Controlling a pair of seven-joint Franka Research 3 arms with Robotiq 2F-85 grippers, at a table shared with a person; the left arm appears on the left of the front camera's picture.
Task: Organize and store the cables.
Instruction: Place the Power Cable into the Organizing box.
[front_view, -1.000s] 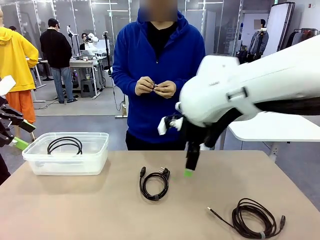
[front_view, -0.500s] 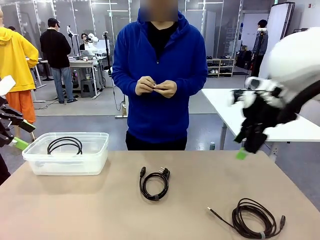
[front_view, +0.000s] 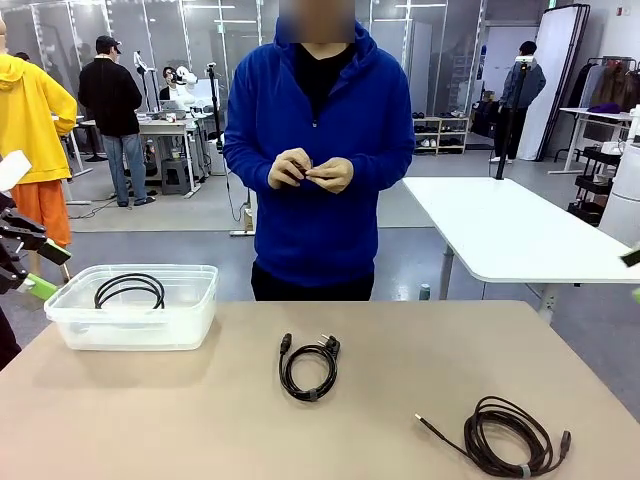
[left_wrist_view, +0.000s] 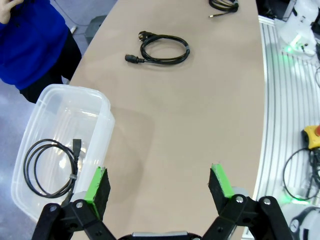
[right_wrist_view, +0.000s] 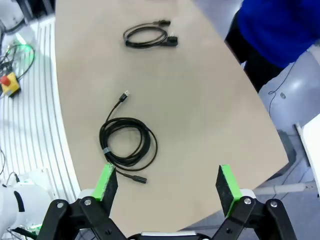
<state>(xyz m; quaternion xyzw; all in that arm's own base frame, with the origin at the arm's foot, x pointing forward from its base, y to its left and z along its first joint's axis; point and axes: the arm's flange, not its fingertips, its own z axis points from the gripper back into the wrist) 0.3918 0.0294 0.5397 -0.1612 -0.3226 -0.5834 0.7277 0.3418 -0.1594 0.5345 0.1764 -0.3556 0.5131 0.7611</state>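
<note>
**Sorting cables: one coil binned, two waiting on the table**

One cable already lies wound flat inside the clear bin at your left end of the table. That is where the rest most likely belong. The middle coil sits on bare tabletop in front of the person, with its plugs bunched at the top. The larger coil lies well apart from it near your right corner, one plug end trailing out to the left. A small tie binds the middle coil, and another binds the larger one. In my judgement that is why both hold their round shape and should lift as one piece.

Your left gripper hangs just beside the bin with its jaws spread wide and nothing between the pads. Your right gripper is equally wide and empty, and it looks down on the larger coil from above the table's right end. So each arm is on its own side, the left one parked and the right one moving.

The person's hands meet at chest height around something too small to identify.

You will find no legible brand, label or print on the cables, bin or grippers.
</note>
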